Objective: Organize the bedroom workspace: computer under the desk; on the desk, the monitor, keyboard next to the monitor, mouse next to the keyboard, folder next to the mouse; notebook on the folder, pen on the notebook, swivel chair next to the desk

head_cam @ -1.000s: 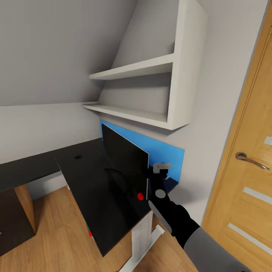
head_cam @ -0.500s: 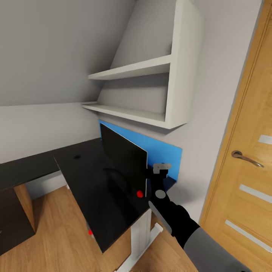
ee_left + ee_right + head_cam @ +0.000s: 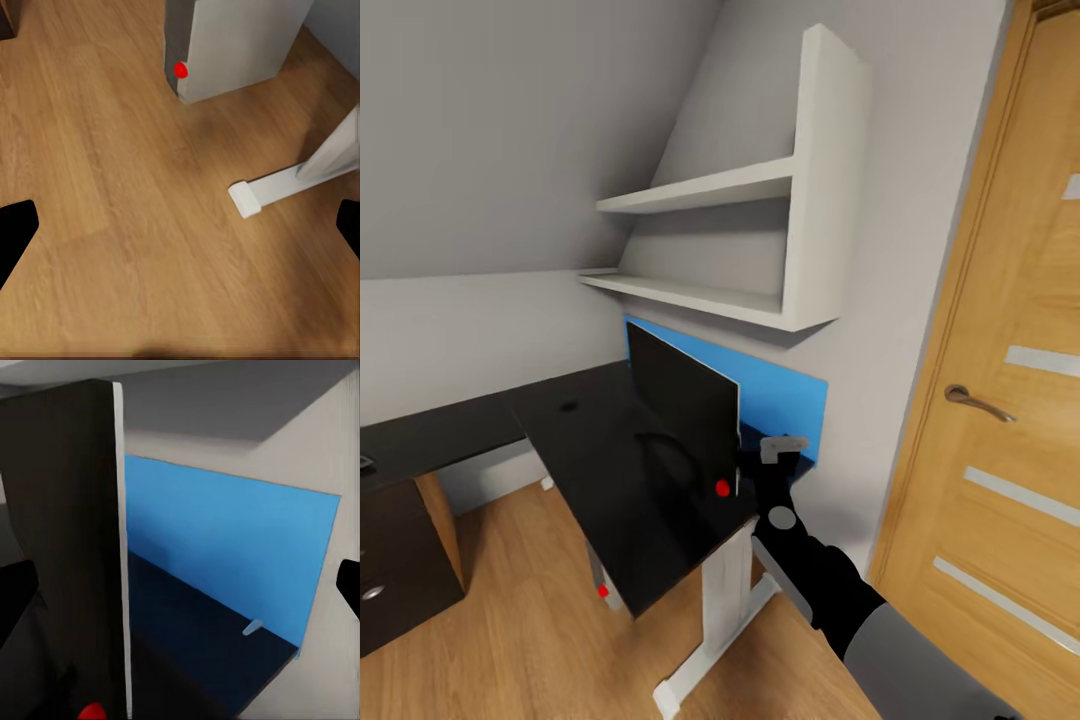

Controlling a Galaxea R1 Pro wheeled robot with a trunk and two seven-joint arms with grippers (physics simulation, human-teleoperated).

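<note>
The monitor (image 3: 682, 408) stands on the black desk (image 3: 590, 440) in front of the blue back panel (image 3: 780, 395), with a red dot at its lower corner. My right gripper (image 3: 782, 447) hovers open just off the monitor's right edge. In the right wrist view the monitor's white edge (image 3: 120, 547) lies ahead between the spread fingers of the right gripper (image 3: 180, 592), not touched. A short pale stick (image 3: 253, 627), maybe the pen, lies on the desk top by the panel. The computer (image 3: 225, 41) stands on the floor under the desk. My left gripper (image 3: 180, 232) hangs open above the wooden floor.
White wall shelves (image 3: 760, 250) hang above the desk. A wooden door (image 3: 1000, 400) with a handle is close on the right. The desk's white leg and foot (image 3: 705, 640) stand near my arm. A dark drawer unit (image 3: 400, 570) sits at the left.
The whole head picture has shifted: the door now sits further left and more of the floor and desk leg shows. My right gripper keeps its place by the monitor's edge.
</note>
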